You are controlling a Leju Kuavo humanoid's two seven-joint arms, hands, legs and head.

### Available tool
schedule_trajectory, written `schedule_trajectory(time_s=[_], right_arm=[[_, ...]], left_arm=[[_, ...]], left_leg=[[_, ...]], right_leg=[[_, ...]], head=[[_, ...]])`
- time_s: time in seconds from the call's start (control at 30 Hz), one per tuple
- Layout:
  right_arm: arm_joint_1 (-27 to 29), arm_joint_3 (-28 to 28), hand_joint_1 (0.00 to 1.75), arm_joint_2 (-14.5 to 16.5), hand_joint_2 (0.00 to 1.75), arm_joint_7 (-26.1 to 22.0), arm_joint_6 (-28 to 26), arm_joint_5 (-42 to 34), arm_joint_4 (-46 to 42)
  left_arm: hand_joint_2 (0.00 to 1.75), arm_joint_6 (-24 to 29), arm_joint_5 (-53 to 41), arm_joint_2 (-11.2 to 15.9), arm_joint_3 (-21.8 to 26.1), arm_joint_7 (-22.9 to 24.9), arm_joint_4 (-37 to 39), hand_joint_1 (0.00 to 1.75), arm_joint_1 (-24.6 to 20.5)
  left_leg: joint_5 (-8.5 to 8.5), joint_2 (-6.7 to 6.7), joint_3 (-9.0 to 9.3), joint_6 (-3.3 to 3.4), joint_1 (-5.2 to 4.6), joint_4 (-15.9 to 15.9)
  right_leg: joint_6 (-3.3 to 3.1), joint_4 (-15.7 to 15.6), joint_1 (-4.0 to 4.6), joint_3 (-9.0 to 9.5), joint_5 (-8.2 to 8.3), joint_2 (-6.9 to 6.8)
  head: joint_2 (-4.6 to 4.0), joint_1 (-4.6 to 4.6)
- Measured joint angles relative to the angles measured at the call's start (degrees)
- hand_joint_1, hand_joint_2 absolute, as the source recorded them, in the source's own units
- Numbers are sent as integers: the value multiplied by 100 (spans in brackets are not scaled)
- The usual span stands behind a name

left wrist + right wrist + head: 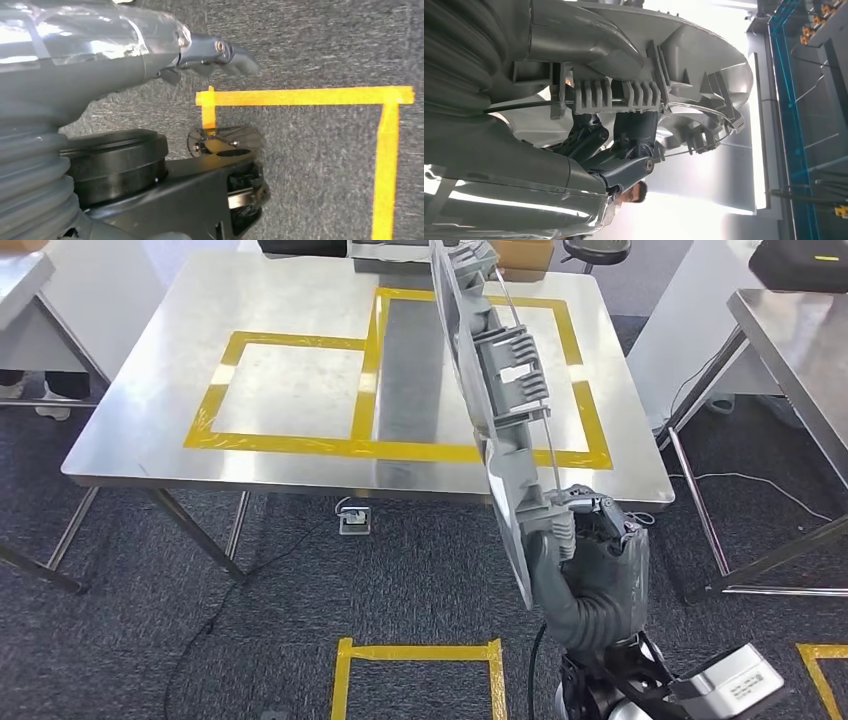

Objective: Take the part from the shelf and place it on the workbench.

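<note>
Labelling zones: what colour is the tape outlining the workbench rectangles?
Yellow tape, clearest in the head view.

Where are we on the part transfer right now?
Done: the grey part is off the shelf, gripped at its lower end by the right robot hand. In hand: it is held upright at the workbench front edge. Left: lay it on the bench and release. The left robot hand hangs over the carpet, holding nothing.

One grey part (pixel 495 390), long and ribbed, with one thin rod along it. Two robot hands: the right hand (pixel 580 530) around the part's lower end, the left hand (pixel 210 50) over the carpet. One main steel surface (pixel 150 430) with two yellow taped rectangles on it, two more steel tables at the sides, and two taped outlines on the floor.
</note>
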Motion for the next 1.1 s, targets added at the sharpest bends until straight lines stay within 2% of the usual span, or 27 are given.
schedule_trajectory(time_s=[0.07,0.1,0.13,0.17,0.23,0.27,0.3,0.37,0.47,0.53,0.6,0.63,0.67,0.73,0.77,0.8,0.87,0.97,1.03,1.1], right_arm=[[2,1,175,2,175,0,-1,-5,2],[5,1,175,3,175,0,-1,-7,5],[8,1,175,4,175,0,-3,-9,10],[11,0,175,4,175,0,-5,-11,15],[12,-1,175,3,175,0,-8,-11,20],[13,-2,175,1,175,0,-8,-11,20],[10,-2,175,1,175,0,-7,-12,18],[6,-2,175,1,175,0,-7,-14,15],[12,-4,175,0,175,0,-10,-26,16],[9,-5,175,-1,175,0,-13,-37,17],[6,-4,175,0,175,0,-13,-44,19],[9,-4,175,0,175,0,-14,-45,22],[11,-4,175,0,175,0,-14,-46,27],[12,-4,175,0,175,0,-15,-46,34],[10,-4,175,0,175,-1,-14,-46,36],[6,-5,175,0,175,-1,-13,-48,36],[-6,-4,175,1,175,-3,-9,-54,36],[-22,-4,175,1,175,-4,-7,-66,33],[-45,-3,175,1,175,-4,2,-70,32],[-62,-2,175,4,175,-5,13,-76,35]], left_arm=[[175,-4,1,-1,0,2,0,0,0],[175,-5,2,0,0,4,0,0,2],[175,-6,3,1,0,5,0,0,5],[175,-6,4,1,0,7,0,0,5],[175,-6,4,-4,0,8,0,0,2],[175,-7,4,-11,0,8,0,0,-3],[175,-8,5,-20,0,8,-1,0,-7],[175,-11,6,-39,0,8,-2,0,-14],[175,-14,6,-43,0,5,-2,0,-21],[175,-13,6,-35,0,2,-2,0,-26],[175,-13,6,-28,0,1,-1,0,-15],[175,-13,6,-25,0,1,0,0,-6],[175,-13,6,-20,0,1,0,0,2],[175,-14,6,-11,0,1,0,0,4],[175,-14,6,-9,-1,1,-1,0,3],[175,-14,6,-7,-1,-1,-1,0,0],[175,-14,6,-3,-2,-5,-1,0,2],[175,-12,6,0,-2,-16,-1,0,7],[175,-11,6,-1,-2,-29,0,0,-2],[175,-10,6,0,-2,-34,0,0,-2]], left_leg=[[-60,13,63,42,-4,0],[-94,17,103,48,-10,0],[-131,16,153,49,-16,0],[-171,11,212,48,-25,0],[-253,2,331,38,-39,-11],[-288,-2,371,23,-48,-18],[-309,-3,388,0,-46,-28],[-324,1,386,-59,-38,-55],[-397,-10,353,-143,-41,16],[-596,-38,102,-188,-29,477],[-771,-46,-321,-224,-11,1113],[-728,-44,-470,-241,-4,1272],[-571,-40,-526,-255,3,1240],[-82,-22,-376,-273,19,713],[85,-8,-268,-273,16,448],[142,5,-171,-248,10,236],[69,15,-104,-170,-16,99],[-8,0,-31,-55,5,43],[-62,8,49,4,23,28],[-132,24,124,32,19,28]], right_leg=[[34,787,-4,-449,-255,1],[35,1097,-4,-659,-302,1],[22,1229,-3,-792,-237,1],[-9,1134,2,-820,-45,4],[-126,491,40,-660,498,16],[-196,175,67,-559,693,21],[-257,-50,95,-480,780,24],[-326,-222,128,-415,731,21],[-322,-454,85,-278,701,1],[-318,-543,59,-178,690,-17],[-326,-547,53,-109,630,-19],[-321,-542,52,-63,589,-18],[-310,-535,48,-9,542,-13],[-267,-505,35,117,427,-5],[-233,-480,39,159,369,2],[-195,-452,43,176,319,9],[-131,-429,52,172,270,17],[-55,-356,41,171,172,9],[7,149,28,-81,-36,6],[46,923,14,-552,-261,6]], head=[[0,49],[0,68],[0,94],[0,123],[0,180],[0,189],[0,203],[0,220],[0,219],[0,168],[0,116],[0,94],[0,73],[0,27],[0,-4],[0,-31],[0,-49],[0,-22],[0,28],[0,77]])
